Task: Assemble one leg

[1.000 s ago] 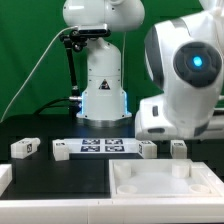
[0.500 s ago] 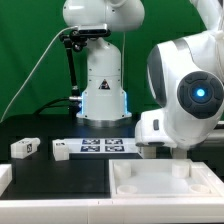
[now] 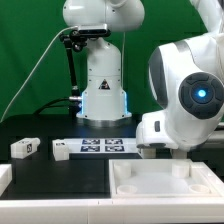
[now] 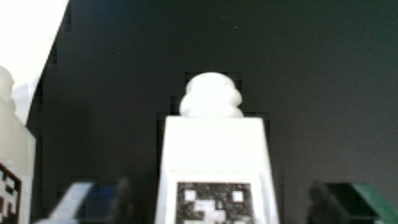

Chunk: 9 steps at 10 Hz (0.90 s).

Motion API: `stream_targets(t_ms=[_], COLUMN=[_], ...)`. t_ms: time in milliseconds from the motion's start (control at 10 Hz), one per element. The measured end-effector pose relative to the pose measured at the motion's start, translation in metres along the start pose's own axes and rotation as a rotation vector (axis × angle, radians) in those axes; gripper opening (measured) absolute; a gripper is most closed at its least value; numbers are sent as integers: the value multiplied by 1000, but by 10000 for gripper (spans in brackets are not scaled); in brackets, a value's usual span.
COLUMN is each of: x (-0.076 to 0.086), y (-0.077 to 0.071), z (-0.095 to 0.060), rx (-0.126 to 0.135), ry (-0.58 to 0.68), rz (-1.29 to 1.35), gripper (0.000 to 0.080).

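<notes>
Leg [image 4: 214,150] | rested on dark worktop [image 4: 311,60], tag face turned to wrist camera | end effector [image 4: 217,205] held apart astride it, no contact seen | centred so both long sides can be clamped | step judged: pre-grasp

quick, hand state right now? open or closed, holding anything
hand: open, straddling the leg with a gap on each side, holding nothing

White leg [image 4: 214,150], black-and-white square tag [image 4: 215,203]; black table [image 3: 60,175]; white tray [image 3: 160,190]; green backdrop [image 3: 25,50].
</notes>
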<state>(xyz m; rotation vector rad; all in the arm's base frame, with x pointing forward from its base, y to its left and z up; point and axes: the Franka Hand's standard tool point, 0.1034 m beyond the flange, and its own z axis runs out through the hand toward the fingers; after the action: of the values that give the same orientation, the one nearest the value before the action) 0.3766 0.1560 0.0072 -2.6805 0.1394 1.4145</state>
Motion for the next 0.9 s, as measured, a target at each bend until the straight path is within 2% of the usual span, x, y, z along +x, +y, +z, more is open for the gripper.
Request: stream_targets(t_ms=[100, 300, 800, 900], x=[0, 0, -2, -13], y=[0, 0, 0, -2], z=[0, 0, -3, -22], rx=[0, 0, 2, 6], ry=[0, 0, -4, -31], rz=[0, 0, -1, -11], gripper=[308, 284, 284, 285])
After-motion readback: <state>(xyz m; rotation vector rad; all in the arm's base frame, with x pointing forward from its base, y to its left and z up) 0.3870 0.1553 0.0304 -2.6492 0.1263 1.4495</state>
